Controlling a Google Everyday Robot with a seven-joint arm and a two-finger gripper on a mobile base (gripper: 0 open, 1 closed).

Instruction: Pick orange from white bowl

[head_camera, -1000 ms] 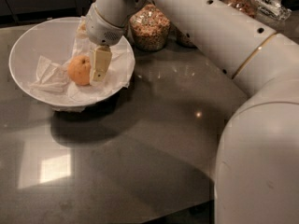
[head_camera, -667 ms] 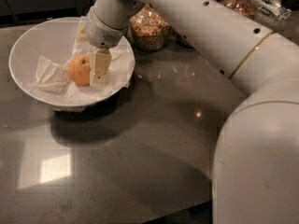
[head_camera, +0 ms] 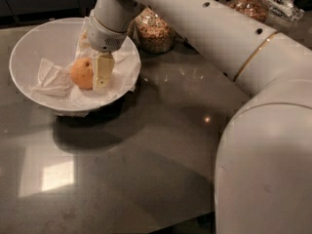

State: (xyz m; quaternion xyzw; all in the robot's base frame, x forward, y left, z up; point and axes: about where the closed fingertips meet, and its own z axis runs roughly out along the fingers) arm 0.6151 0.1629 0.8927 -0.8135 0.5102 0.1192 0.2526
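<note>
Dark counter [head_camera: 146,174]: gripper [head_camera: 100,76] down in the white bowl [head_camera: 29,48] against the orange [head_camera: 81,73]; grasp I cannot tell, lift remains

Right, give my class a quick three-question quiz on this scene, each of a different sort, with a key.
1. True or false: the white bowl is empty.
2. Where is the claw? A in the bowl, beside the orange; B high above the bowl; C outside the bowl.
3. Fill in: the bowl is lined with crumpled white ____.
Key: 1 false; 2 A; 3 paper.
</note>
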